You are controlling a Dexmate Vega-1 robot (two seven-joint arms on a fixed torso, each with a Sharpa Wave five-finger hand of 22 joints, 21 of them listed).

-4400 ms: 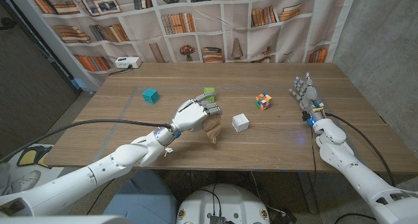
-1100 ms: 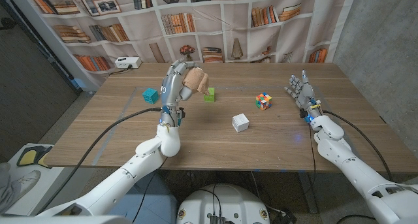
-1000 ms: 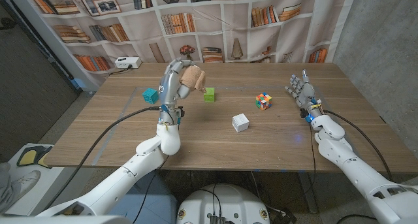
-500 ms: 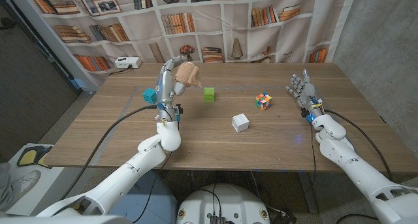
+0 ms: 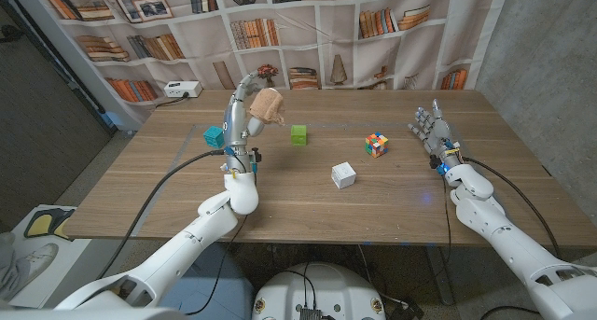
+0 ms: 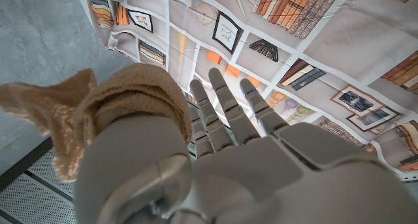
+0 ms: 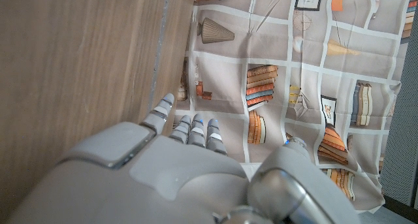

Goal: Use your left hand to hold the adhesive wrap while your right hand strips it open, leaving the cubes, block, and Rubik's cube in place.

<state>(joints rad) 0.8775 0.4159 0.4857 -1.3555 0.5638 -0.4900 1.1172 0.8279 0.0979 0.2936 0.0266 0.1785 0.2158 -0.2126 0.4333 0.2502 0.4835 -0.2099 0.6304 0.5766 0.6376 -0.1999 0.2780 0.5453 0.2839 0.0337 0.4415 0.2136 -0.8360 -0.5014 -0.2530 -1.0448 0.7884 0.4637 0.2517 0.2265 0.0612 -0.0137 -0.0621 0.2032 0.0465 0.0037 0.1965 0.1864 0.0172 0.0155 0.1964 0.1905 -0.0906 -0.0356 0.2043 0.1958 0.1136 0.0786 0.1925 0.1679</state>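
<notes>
Adhesive wrap (image 5: 268, 104) aloft, draped over the left hand's thumb; right hand (image 5: 431, 130) spread, empty.

The left hand (image 5: 244, 110) is raised above the surface (image 5: 280, 194), with the tan adhesive wrap (image 5: 268, 104) draped over its thumb. The right hand (image 5: 431, 129) is seen near the right edge, fingers apart, nothing held. A teal cube (image 5: 215, 136), green cube (image 5: 298, 134), white block (image 5: 343, 174) and Rubik's cube (image 5: 375, 146) are spread across the wood.

Tan wrap (image 5: 268, 104), teal cube (image 5: 215, 136), green cube (image 5: 298, 134), white block (image 5: 343, 174), multicolour Rubik's (image 5: 376, 145).
</notes>
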